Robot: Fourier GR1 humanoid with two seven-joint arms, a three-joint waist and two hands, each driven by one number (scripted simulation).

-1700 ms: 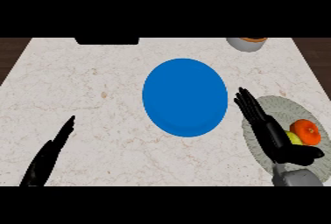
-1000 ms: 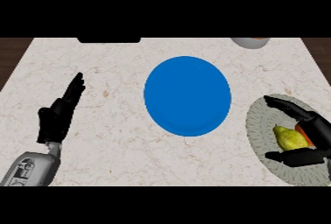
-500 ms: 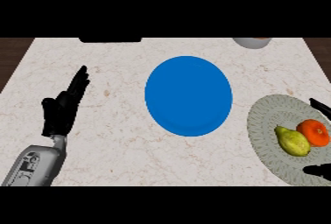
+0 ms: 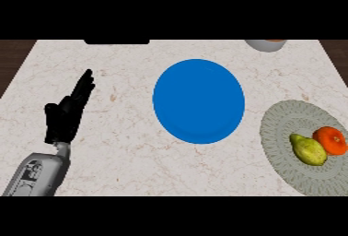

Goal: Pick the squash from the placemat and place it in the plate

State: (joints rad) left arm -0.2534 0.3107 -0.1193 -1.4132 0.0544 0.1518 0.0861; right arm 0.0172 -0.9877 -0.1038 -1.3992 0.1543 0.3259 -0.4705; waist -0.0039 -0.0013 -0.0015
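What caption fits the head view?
Squash and orange fruit on placemat; blue plate bare; left hand open.

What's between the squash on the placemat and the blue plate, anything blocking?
Nothing visible. Bare counter lies between the squash on the placemat and the blue plate. The orange fruit sits on its far side. Right hand is out of view.

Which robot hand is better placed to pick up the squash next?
Probably the right, though it is out of view now. The squash lies on the placemat at the counter's right edge, beside an orange fruit. The left robot hand rests open far left, beyond the blue plate.
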